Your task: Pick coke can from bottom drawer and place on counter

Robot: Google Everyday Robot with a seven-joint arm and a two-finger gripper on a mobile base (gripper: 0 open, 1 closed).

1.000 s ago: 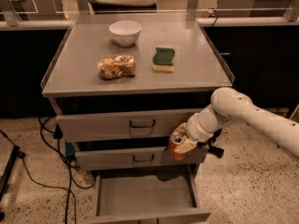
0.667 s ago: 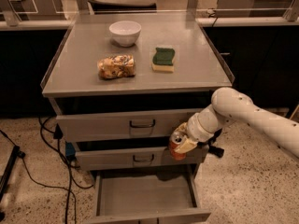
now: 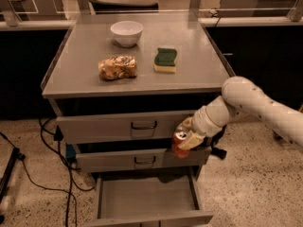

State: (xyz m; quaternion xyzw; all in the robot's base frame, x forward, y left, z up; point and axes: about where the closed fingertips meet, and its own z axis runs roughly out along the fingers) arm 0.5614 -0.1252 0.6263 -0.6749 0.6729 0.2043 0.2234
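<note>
The coke can (image 3: 180, 144), red with a silver lid, is held in my gripper (image 3: 185, 135), which is shut on it in front of the two closed drawer fronts, well above the open bottom drawer (image 3: 147, 198). The drawer's flat grey floor shows nothing on it. The grey counter (image 3: 90, 56) lies above and behind the can. My white arm (image 3: 255, 104) reaches in from the right.
On the counter stand a white bowl (image 3: 126, 32), a brown snack bag (image 3: 117, 67) and a green and yellow sponge (image 3: 165, 60). Black cables (image 3: 47, 141) run on the floor at the left. A pale ledge with clear panels (image 3: 142, 1) runs behind the counter.
The gripper and the can have risen a little in front of the drawer fronts.
</note>
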